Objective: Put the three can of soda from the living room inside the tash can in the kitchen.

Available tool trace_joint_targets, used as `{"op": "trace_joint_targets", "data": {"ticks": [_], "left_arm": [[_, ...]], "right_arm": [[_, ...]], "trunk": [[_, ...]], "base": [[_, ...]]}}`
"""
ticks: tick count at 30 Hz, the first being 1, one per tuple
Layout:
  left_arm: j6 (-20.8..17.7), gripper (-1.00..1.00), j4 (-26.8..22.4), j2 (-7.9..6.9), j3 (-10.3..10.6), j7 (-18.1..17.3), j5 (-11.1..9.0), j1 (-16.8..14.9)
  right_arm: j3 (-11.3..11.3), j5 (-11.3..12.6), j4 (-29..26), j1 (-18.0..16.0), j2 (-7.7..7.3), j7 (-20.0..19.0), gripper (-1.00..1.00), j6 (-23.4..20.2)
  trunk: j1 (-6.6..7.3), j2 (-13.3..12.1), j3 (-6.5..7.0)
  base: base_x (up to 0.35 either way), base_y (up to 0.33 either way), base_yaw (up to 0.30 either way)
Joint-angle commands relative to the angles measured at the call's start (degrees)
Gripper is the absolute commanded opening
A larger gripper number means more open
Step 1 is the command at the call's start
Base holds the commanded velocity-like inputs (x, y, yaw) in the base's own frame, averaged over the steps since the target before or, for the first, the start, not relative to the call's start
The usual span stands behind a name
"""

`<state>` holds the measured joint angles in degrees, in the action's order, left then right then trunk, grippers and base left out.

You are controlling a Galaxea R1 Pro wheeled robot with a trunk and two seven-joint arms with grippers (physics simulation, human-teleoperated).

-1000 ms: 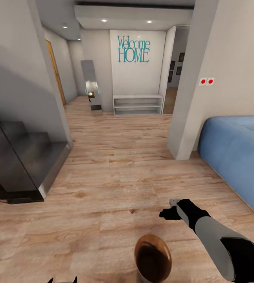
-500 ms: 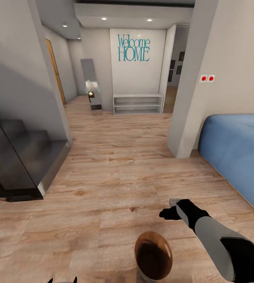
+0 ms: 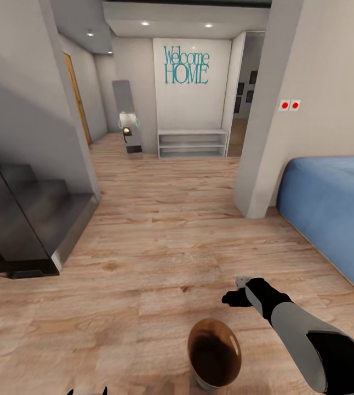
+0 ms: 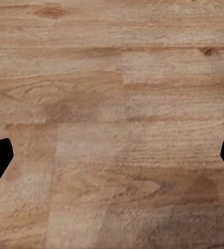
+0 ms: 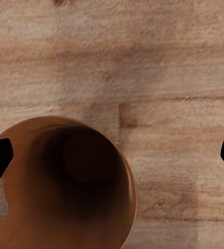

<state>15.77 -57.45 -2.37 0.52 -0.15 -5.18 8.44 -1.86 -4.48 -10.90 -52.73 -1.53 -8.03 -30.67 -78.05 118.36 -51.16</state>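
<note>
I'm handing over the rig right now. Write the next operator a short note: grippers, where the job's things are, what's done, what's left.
Left gripper: open, empty, over bare wood floor.
Right gripper: open, holding nothing, hanging over the trash can.
Trash can: upright on the floor just ahead of the base; its inside looks empty.
Blue sofa is ahead on the right; no soda cans are visible from here.
Done: nothing visible in the bin yet.
Left: find the three cans, bin them.

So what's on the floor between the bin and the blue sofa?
In the head view, the right arm reaches across there, over bare wood floor between the bin and the sofa.
</note>
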Motion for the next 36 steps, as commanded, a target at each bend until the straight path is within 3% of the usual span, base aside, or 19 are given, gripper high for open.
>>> {"op": "trace_joint_targets", "data": {"ticks": [1, 36], "left_arm": [[-0.01, 1.00, 0.01, 0.00, 0.00, 0.00, 0.02, 0.00], [-0.31, 1.00, -0.06, 0.08, -0.08, 0.05, 0.06, 0.00]], "right_arm": [[0.00, 0.00, -0.02, 0.01, 0.02, 0.01, 1.00, 0.00], [0.04, 0.00, 0.01, 0.07, 0.12, 0.19, 1.00, 0.00]], "trunk": [[-0.23, 0.42, -0.18], [-7.91, 14.45, -6.47]], "base": [[0.000, 0.000, 0.000], [0.000, 0.000, 0.000]]}}
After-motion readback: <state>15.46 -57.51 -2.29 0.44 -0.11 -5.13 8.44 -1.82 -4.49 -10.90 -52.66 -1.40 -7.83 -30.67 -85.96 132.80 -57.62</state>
